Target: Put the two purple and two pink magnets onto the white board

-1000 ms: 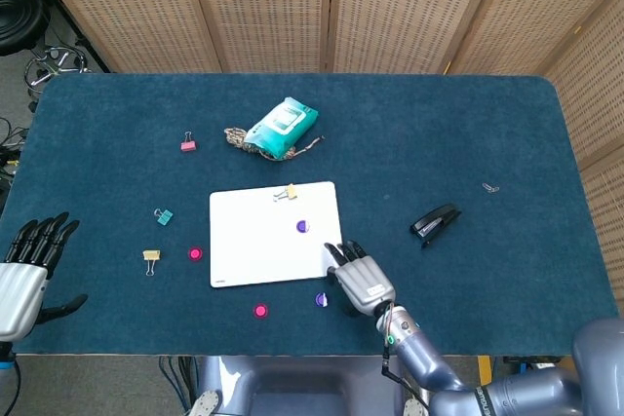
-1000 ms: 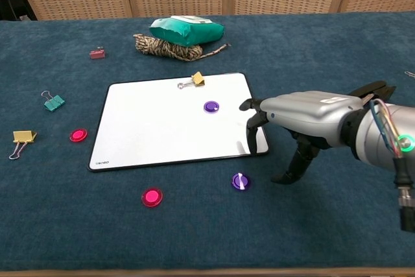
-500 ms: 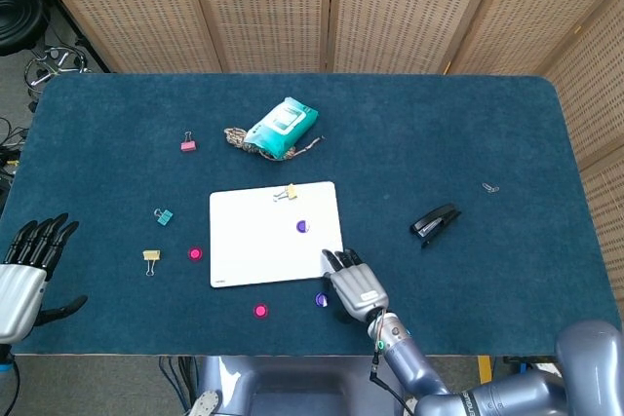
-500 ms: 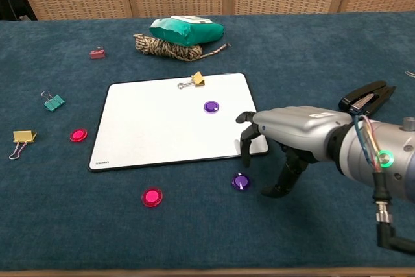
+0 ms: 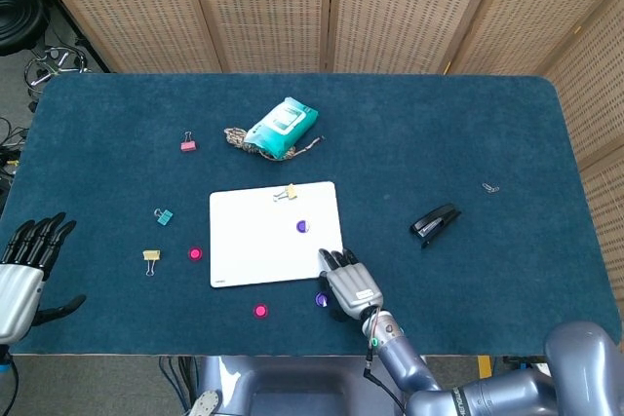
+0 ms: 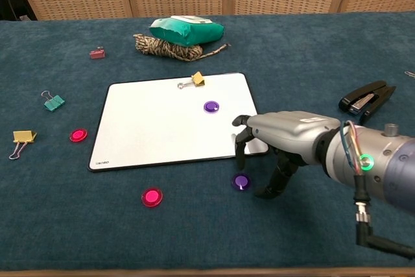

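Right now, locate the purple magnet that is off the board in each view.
Head view: purple magnet sits below the white board's lower right corner, beside the right hand.
Chest view: purple magnet lies just below that corner.
Shared landmark: the white board's lower right corner.

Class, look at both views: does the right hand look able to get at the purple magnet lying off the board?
Probably yes. The right hand hovers just beside the purple magnet, fingers apart and empty, and nothing lies between them on the cloth near the white board.
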You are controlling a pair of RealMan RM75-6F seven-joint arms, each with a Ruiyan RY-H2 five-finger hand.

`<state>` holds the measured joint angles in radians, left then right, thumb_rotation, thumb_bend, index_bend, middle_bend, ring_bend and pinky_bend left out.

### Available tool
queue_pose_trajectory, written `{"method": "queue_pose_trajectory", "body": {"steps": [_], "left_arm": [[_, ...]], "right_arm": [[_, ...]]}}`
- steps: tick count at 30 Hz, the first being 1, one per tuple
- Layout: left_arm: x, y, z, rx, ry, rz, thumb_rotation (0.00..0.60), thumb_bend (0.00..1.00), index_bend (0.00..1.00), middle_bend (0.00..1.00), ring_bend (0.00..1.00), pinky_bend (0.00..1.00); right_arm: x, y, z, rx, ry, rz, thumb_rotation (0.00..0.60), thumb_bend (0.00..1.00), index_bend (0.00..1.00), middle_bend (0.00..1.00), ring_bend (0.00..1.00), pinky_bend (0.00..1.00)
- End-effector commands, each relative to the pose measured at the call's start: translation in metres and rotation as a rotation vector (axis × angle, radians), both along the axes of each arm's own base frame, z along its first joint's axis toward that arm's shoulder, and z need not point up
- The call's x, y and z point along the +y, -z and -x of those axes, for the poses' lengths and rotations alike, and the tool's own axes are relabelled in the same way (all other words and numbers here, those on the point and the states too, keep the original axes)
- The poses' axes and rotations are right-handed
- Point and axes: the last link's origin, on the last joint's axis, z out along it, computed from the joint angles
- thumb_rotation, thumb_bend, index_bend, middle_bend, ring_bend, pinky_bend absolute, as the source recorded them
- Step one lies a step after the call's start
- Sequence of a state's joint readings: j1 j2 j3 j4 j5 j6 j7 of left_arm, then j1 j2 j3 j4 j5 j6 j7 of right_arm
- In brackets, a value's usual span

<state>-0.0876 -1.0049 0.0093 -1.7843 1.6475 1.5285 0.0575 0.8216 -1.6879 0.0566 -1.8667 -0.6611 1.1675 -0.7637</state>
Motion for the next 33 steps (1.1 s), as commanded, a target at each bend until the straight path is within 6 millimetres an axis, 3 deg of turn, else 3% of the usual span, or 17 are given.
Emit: {"method": "queue_pose_trajectory", "body": {"steps": [1, 21, 29, 33], "left_arm": [[0.0, 0.0, 0.0, 0.0, 0.0, -0.001, 0.6, 0.0, 0.0, 0.0, 0.0, 0.0], [0.001, 0.001, 0.0, 0.002, -0.004, 0.0, 0.6, 0.0, 0.0, 0.0, 0.0, 0.0], [0.001, 0.0, 0.001, 0.001, -0.005, -0.001, 0.6, 0.0, 0.0, 0.0, 0.0, 0.0], [0.001, 0.0, 0.001, 0.001, -0.006, -0.002, 0.6, 0.0, 0.0, 0.0, 0.0, 0.0]], "right_arm": [[-0.001, 0.002, 0.0, -0.005, 0.009, -0.005, 0.6, 0.28, 0.41, 0.0, 0.0, 0.0], [-0.006, 0.009, 0.001, 0.002, 0.031, -0.018, 0.6, 0.28, 0.42, 0.0, 0.0, 0.0], [-0.005, 0.012, 0.0, -0.003, 0.033, -0.027, 0.6, 0.28, 0.5, 0.0, 0.0, 0.0], [-0.005, 0.012, 0.0, -0.003, 0.034, -0.024, 0.6, 0.34, 0.52, 0.0, 0.0, 0.0]]}}
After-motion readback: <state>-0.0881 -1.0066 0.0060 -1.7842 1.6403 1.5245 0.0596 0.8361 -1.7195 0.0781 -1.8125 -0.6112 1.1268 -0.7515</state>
